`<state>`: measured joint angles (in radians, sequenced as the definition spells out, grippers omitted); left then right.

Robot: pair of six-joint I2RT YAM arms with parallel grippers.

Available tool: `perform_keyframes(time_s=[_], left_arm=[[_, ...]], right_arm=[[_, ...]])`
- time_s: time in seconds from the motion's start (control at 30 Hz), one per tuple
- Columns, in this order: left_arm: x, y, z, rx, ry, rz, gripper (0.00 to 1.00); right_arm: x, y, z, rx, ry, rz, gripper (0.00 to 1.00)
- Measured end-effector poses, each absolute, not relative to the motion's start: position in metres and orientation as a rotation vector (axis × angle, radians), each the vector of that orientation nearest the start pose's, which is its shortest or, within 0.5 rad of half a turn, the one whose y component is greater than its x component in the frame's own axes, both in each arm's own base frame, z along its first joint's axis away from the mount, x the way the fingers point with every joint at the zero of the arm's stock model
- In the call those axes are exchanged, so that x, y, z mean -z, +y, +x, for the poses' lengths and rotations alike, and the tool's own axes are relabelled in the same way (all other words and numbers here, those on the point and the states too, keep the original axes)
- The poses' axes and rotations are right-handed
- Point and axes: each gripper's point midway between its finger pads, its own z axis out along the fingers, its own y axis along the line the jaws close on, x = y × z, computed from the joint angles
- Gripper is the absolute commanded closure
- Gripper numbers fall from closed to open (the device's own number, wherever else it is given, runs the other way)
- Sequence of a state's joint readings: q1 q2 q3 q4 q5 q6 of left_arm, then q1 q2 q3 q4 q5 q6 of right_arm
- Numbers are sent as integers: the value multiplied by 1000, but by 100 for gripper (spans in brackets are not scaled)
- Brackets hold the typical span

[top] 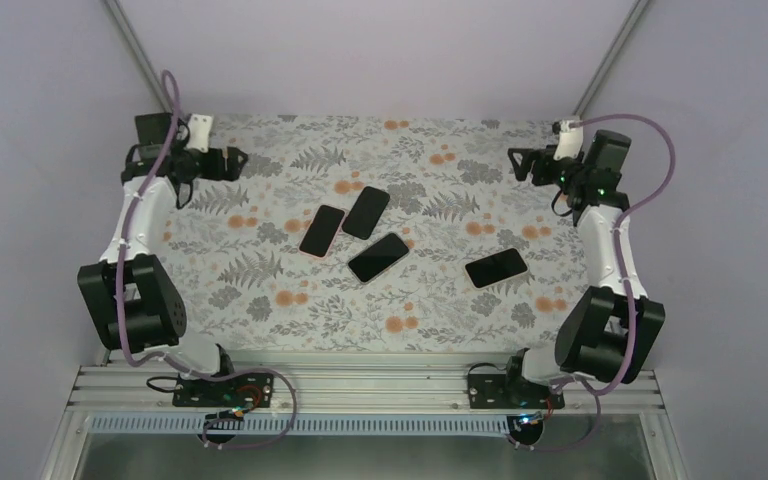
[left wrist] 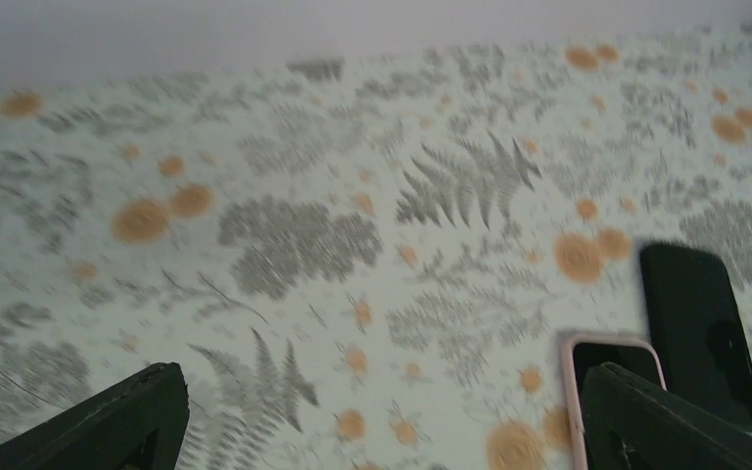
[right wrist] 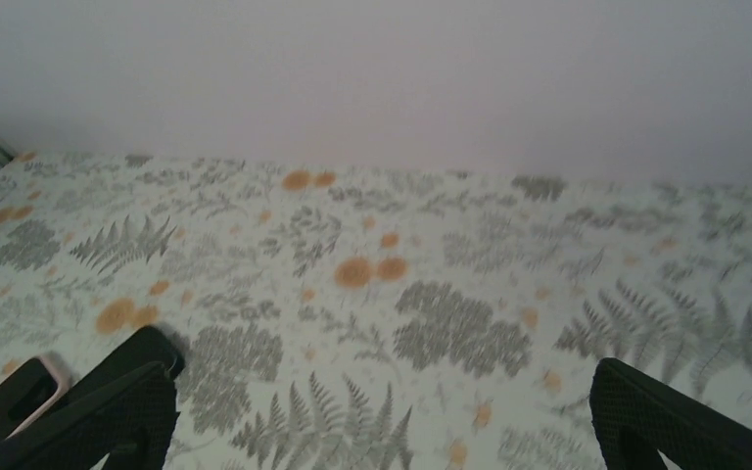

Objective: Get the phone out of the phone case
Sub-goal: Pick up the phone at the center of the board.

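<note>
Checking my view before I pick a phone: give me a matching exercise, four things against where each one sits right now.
Things:
1. pink-cased phone
2. rightmost phone
3. left gripper
4. right gripper

Places:
A. over the table's far right, jaws open
B. leftmost of all the phones
C. over the table's far left, jaws open
D. lying alone, apart from the other phones

Pairs: 1-B, 2-D, 3-C, 4-A.

Four phones [top: 366, 212] on one floral desk [top: 260, 290], one pink phone case [top: 322, 230] among them, two robot arms [top: 132, 225]
</note>
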<state>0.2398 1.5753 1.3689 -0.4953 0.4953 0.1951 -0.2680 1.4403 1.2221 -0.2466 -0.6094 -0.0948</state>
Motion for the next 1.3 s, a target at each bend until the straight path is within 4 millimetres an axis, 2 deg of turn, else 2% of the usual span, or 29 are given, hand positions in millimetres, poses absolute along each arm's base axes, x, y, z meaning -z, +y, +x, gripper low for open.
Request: perform_keyframes(time_s=[0.1,0.23,0.43,0.67,1.03,1.3], left_arm=[[-216,6,440,323,2237,240,0],[-199,-15,428,302,2280,287,0],[-192,-44,418,284,2286,410,0],[-176,-86,399,315,2308,573,0],[-129,-149,355,373,2420,751,0],[-89,-168,346,337,2547,753,0]], right_arm=[[-267,-12,429,-401,1995,-178,1],[-260,-5,415,-403,2009,-155,1],[-269,2,402,-412,1989,-132,1],[-274,5,399,-440,1975,-100,1],[-278,10,399,-517,1976,-24,1],[-296,12,394,-531,1927,-15,1]])
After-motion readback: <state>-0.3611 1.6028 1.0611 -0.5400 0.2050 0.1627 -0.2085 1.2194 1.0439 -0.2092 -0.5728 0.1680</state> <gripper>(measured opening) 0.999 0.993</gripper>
